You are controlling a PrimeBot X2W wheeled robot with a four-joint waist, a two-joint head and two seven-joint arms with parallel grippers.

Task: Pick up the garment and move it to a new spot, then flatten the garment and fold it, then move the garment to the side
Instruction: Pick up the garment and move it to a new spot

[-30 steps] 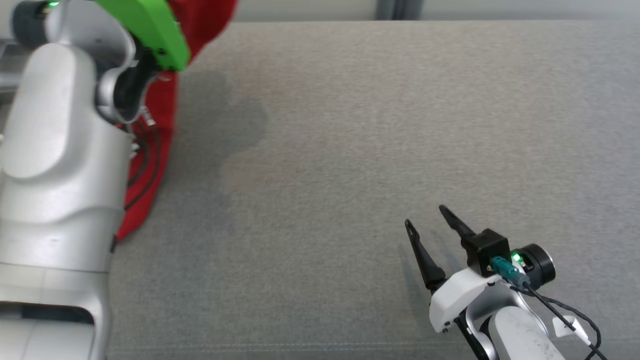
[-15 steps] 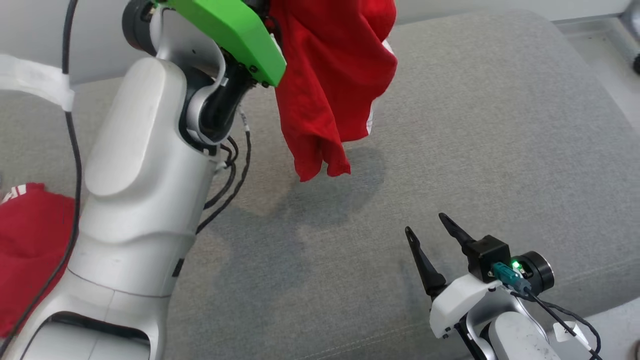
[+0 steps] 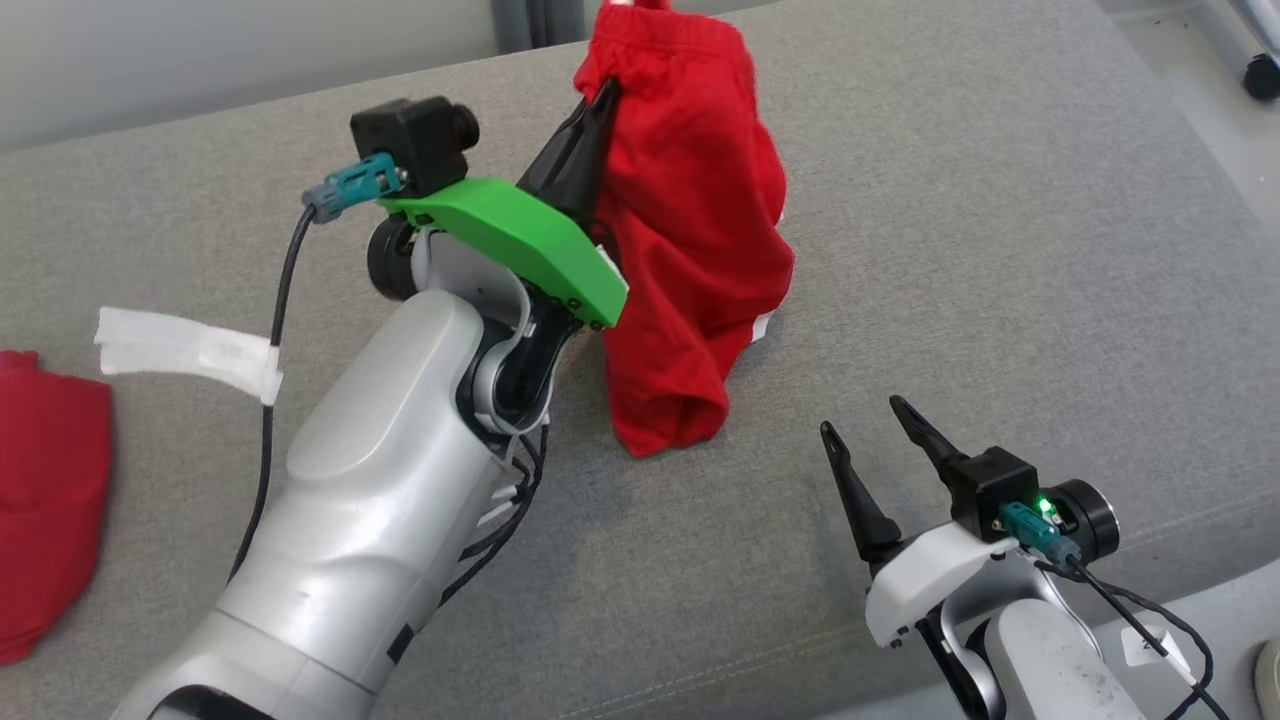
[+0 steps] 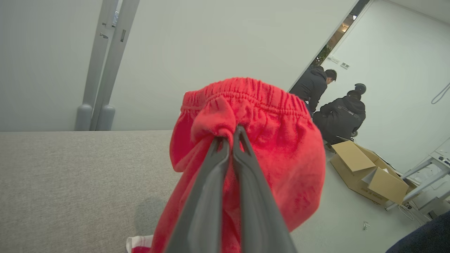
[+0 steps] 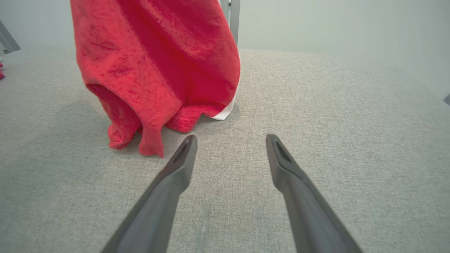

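A red garment (image 3: 690, 250), shorts with an elastic waistband and a white trim, hangs from my left gripper (image 3: 605, 95), which is shut on the waistband. In the left wrist view the two fingers pinch a bunch of waistband cloth (image 4: 228, 135) on the red garment (image 4: 281, 158). The lower hems of the garment (image 5: 158, 70) touch the grey cushioned surface (image 3: 1000, 250). My right gripper (image 3: 862, 418) stands open low at the right, empty, its fingers pointing toward the garment with a gap to it; in the right wrist view the grey surface shows between its fingers.
Another red cloth (image 3: 45, 500) lies at the left edge of the surface. A strip of white tape (image 3: 185, 348) wraps the left arm's cable. Beyond the surface two people (image 4: 330, 105) crouch near open cardboard boxes (image 4: 369, 172). The surface's right edge (image 3: 1230, 560) drops off close to my right arm.
The head camera has shifted. My left gripper has carried the hanging garment rightward and lower, so that its hems now touch the surface. The right gripper has stayed open but has shifted and turned a little.
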